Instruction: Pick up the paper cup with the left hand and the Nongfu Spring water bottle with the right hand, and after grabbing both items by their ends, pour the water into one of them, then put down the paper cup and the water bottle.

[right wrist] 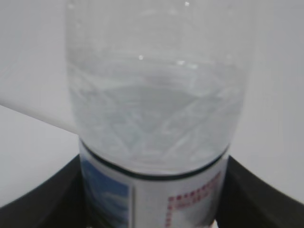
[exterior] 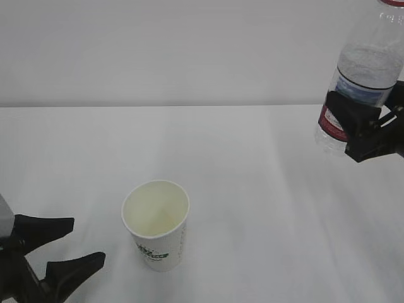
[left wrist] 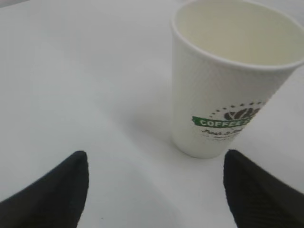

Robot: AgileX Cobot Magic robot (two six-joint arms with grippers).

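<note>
Left pincer spread beside light, crushable paper cup; grip low, gently; right pincer pinching slick, water-heavy bottle at label.

Paper cup: white, dimpled wall, matt, with a smooth cream inside. The water bottle is clear glossy plastic with a slick printed label. Matt black gripper fingers. The white table looks smooth and dull.

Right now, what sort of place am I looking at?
Probably a robot test bench: a bare white table, a blank wall, and two black grippers, the right one clamping a water bottle beside a paper cup.
</note>
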